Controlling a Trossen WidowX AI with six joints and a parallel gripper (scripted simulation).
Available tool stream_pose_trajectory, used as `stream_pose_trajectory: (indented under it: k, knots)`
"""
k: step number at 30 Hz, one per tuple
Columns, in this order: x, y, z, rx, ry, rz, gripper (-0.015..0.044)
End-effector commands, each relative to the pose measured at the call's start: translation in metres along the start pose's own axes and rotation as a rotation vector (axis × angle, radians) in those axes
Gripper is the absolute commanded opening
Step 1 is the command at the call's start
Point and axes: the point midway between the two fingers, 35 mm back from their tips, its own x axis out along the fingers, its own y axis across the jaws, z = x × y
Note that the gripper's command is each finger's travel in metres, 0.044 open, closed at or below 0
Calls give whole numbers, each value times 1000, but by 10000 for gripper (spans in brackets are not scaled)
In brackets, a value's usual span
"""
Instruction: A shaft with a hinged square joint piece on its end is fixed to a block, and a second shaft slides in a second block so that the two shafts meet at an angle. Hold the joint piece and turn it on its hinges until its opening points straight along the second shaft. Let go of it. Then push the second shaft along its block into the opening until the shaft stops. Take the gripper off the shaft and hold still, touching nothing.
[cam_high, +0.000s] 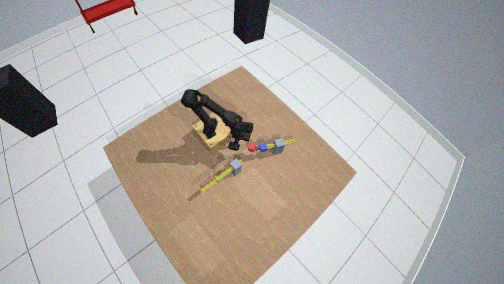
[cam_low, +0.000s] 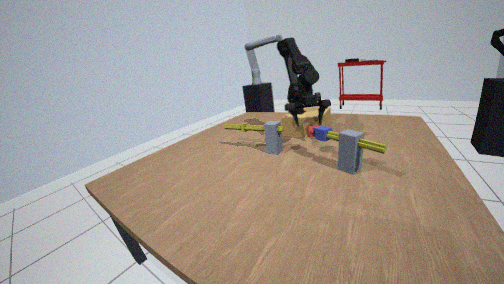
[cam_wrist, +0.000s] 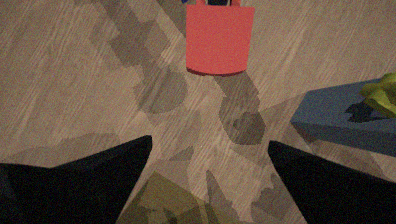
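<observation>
So the pincer (cam_high: 241, 139) (cam_low: 308, 123) (cam_wrist: 210, 143) is spread about as wide as it goes and has nothing in its grip. I'll use the red joint piece (cam_high: 252, 147) (cam_low: 310, 131) (cam_wrist: 219, 40) as the landmark. The pincer is near it, over on the side toward the tan base block (cam_high: 214, 146) (cam_low: 292, 126), and in the wrist view the joint piece sits ahead of the fingertips, apart from both of them.

The joint piece itself is at the end of the fixed shaft (cam_high: 287, 143) (cam_low: 372, 145), right next to a blue piece (cam_high: 263, 147) (cam_low: 322, 133) that comes between it and the yellow part of that shaft. Further out from the joint piece, past the blue bit, that shaft goes through a grey block (cam_high: 279, 146) (cam_low: 351, 151) standing upright on the wooden table (cam_high: 300, 200) (cam_low: 280, 210) (cam_wrist: 45, 75).

The other grey block (cam_high: 236, 167) (cam_low: 273, 137) (cam_wrist: 340, 112) is off to one side of the joint piece, with a gap between. It carries the second yellow shaft (cam_high: 215, 180) (cam_low: 250, 128) (cam_wrist: 382, 95), most of which sticks out on the side away from the joint piece. Its near end isn't in the joint piece, and the two shafts lie at an angle.
</observation>
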Motion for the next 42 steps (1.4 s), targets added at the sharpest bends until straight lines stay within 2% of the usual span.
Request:
stream_pose_trajectory:
  k: [1,25,42]
  knots:
    - [12,-1,-7,-4,6,-1,440]
    - [31,-1,59,-3,1,-1,440]
    - [53,-1,61,-3,0,-2,440]
